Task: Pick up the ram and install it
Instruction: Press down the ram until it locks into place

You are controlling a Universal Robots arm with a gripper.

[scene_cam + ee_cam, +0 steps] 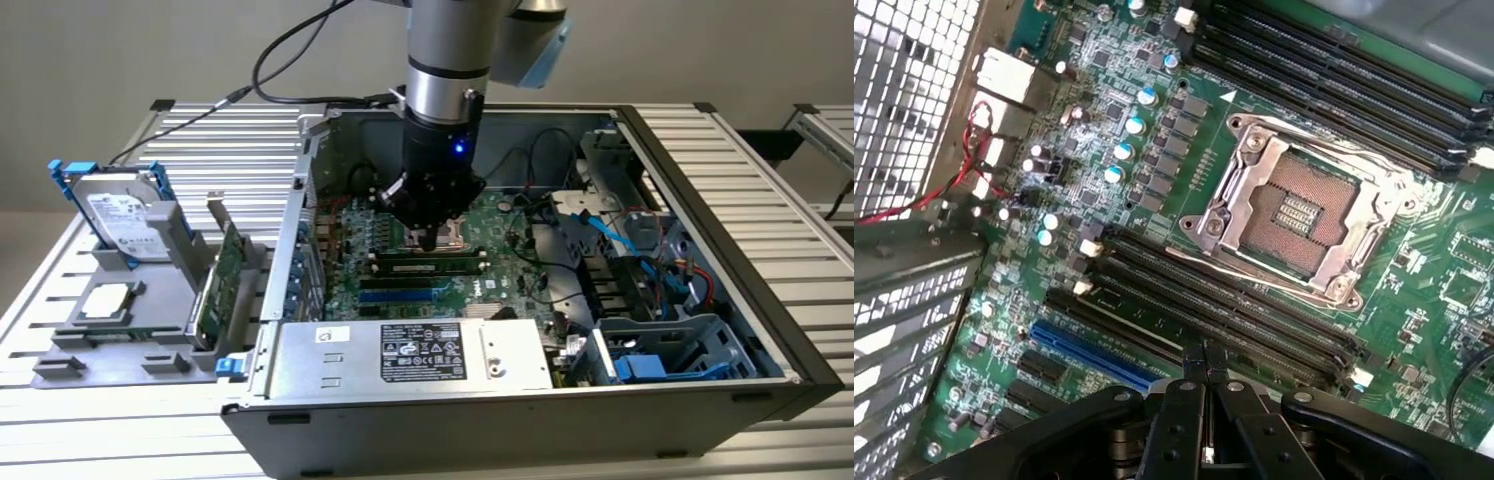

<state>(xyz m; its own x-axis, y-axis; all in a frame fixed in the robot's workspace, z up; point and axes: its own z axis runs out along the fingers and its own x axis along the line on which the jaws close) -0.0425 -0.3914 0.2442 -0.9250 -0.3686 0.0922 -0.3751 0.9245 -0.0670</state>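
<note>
Wrist view shows you the pincer (1199, 375) clenched with fingertips together, just above the black memory slots (1224, 300) beside the CPU socket (1294, 215).

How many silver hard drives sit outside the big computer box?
1. The hard drive stands in a blue-edged bracket on the grey rack, at the exterior view's left. Others may be hidden inside the computer case.
</note>
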